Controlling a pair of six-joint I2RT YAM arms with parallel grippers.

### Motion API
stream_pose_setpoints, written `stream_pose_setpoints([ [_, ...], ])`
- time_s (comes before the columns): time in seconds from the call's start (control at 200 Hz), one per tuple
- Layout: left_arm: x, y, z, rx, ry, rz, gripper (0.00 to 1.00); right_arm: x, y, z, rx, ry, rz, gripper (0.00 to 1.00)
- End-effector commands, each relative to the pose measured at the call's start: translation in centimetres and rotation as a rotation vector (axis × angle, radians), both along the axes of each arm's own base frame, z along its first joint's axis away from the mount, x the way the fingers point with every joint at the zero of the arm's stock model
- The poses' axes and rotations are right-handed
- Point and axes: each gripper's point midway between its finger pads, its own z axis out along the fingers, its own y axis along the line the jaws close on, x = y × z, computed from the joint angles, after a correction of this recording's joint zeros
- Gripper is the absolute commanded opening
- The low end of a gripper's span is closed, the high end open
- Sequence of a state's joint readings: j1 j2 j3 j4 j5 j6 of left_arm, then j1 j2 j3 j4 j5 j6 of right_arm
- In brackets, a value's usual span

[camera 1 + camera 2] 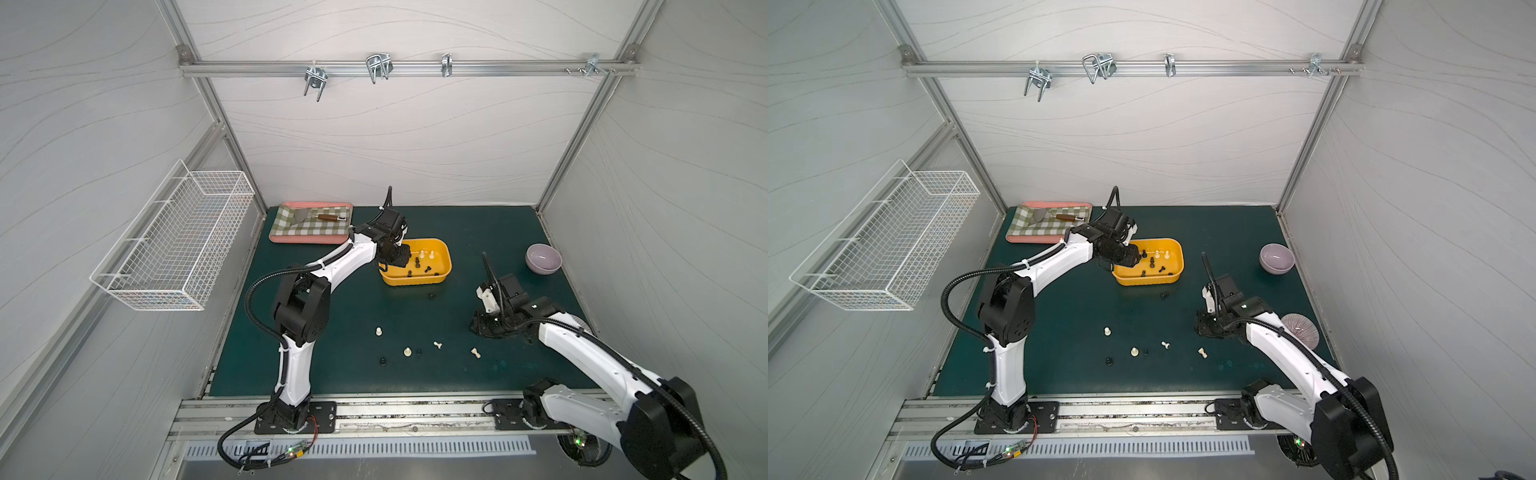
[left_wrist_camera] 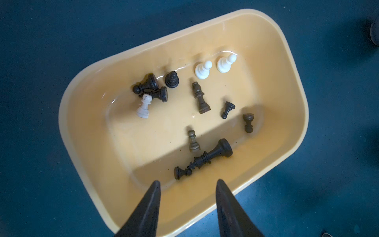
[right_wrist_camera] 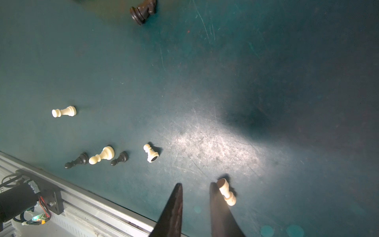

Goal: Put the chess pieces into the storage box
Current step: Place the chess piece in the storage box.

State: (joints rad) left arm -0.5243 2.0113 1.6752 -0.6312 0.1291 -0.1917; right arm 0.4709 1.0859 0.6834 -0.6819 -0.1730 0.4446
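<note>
Looking across the green worktop [image 1: 415,324], you find the yellow storage box [image 2: 86,131] under your left gripper [image 2: 187,182], open and empty above toppled black chess pieces [image 2: 213,153]. Your right gripper [image 3: 194,184], narrowly parted and empty, has a cream chess piece [image 3: 226,191] just beside one finger.

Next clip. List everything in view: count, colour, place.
storage box: one, yellow, centre.
boxed chess pieces: twelve, three white, rest dark.
loose chess pieces: seven, four white, three dark, on the mat.
tray: one, pink-rimmed checkered, back left, holding a spatula.
bowl: one, lilac, back right.
plate: one, ribbed purple, right edge.
wire basket: one, white, left wall.
hooks: four, metal, back rail.
left end effector: open, over the box.
right end effector: open, beside a cream piece.
</note>
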Motion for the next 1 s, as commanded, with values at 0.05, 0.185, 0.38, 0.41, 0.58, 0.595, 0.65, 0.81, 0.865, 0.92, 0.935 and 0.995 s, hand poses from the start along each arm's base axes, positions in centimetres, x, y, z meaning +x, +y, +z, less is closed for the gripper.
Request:
stream_pose_setpoints([
  [0.05,0.4,-0.3,3.1,-0.043,-0.065,-0.016,0.47,0.2,0.3,0.6,0.008,0.006,0.017,0.26],
  [0.185,-0.5,0.1,3.4,-0.052,-0.067,-0.018,0.47,0.2,0.5,0.7,0.013,0.009,0.022,0.26],
  [0.38,-2.2,1.9,3.4,-0.016,-0.078,-0.002,0.48,0.2,0.9,0.6,0.008,0.018,0.045,0.26],
  [0.41,-2.5,2.2,3.4,-0.006,-0.077,0.000,0.48,0.3,1.1,0.7,0.008,0.018,0.052,0.26],
  [0.58,-4.5,3.6,3.5,0.011,-0.074,0.003,0.48,0.9,2.0,2.0,-0.035,-0.031,0.112,0.26],
  [0.595,-4.7,3.7,3.5,0.011,-0.074,0.004,0.48,0.9,2.0,2.1,-0.040,-0.036,0.118,0.26],
  [0.65,-5.3,4.2,3.4,0.010,-0.073,0.010,0.48,0.9,2.3,2.2,-0.053,-0.047,0.131,0.26],
  [0.81,-7.7,5.1,2.9,-0.015,-0.058,0.015,0.48,0.3,2.9,1.7,-0.060,-0.041,0.148,0.26],
  [0.865,-8.6,5.5,2.4,-0.017,-0.045,0.021,0.48,0.1,3.1,1.3,-0.065,-0.033,0.154,0.26],
  [0.92,-9.4,5.9,2.1,-0.020,-0.034,0.032,0.48,-0.1,3.4,0.9,-0.071,-0.023,0.166,0.26],
  [0.935,-9.6,6.1,2.0,-0.020,-0.031,0.035,0.48,-0.2,3.5,0.8,-0.075,-0.020,0.167,0.26],
  [0.995,-10.4,6.5,1.7,-0.023,-0.026,0.047,0.48,-0.4,3.8,0.4,-0.088,-0.014,0.182,0.26],
])
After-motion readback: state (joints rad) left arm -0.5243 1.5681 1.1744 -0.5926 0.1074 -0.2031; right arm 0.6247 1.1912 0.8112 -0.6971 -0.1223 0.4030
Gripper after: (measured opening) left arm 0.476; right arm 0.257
